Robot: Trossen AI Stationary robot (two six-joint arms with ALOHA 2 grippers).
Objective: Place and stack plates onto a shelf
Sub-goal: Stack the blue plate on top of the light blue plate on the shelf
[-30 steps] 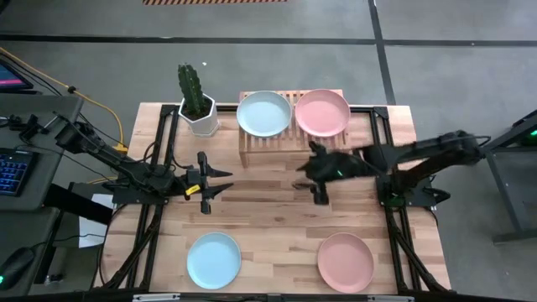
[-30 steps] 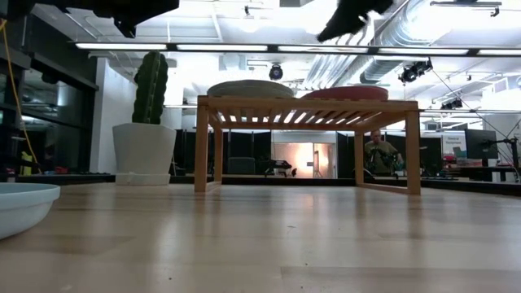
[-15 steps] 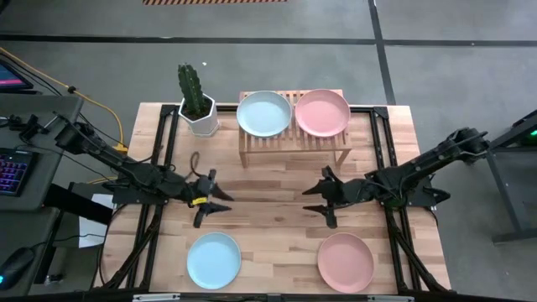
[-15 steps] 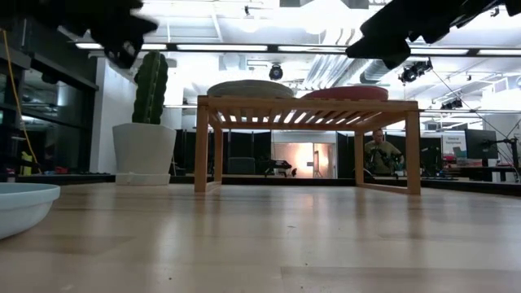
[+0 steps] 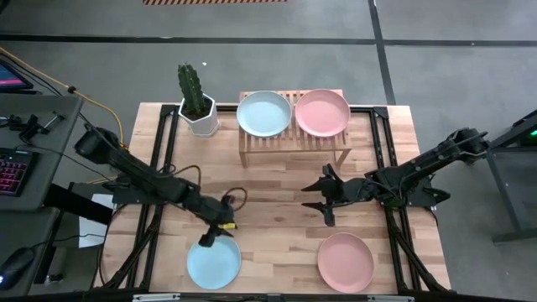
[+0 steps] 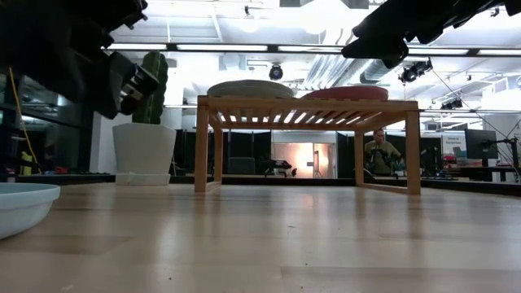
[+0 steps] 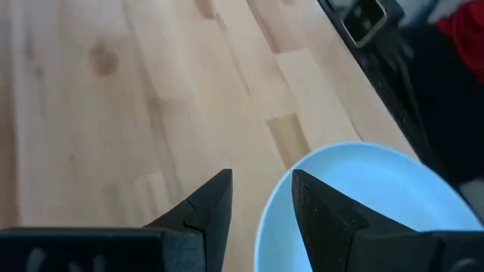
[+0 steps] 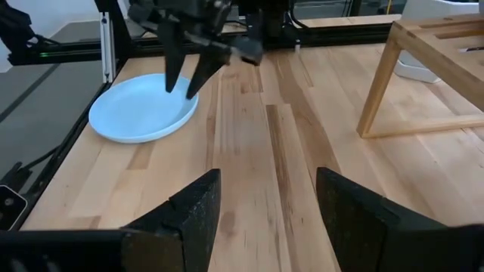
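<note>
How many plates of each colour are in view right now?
Blue plates: 2, one on the shelf, one on the table.
Pink plates: 2, one on the shelf, one on the table.
Total: 4.

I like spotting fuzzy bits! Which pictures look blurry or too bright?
Low view: ceiling lights glare white, and the near blue plate is soft. Left wrist view: the left gripper looks fuzzy up close. Right wrist view: the shelf is clear, the left gripper blurred.

Matte blue plate (image 5: 213,261) lies on a smooth light-wood table (image 5: 268,218).
</note>
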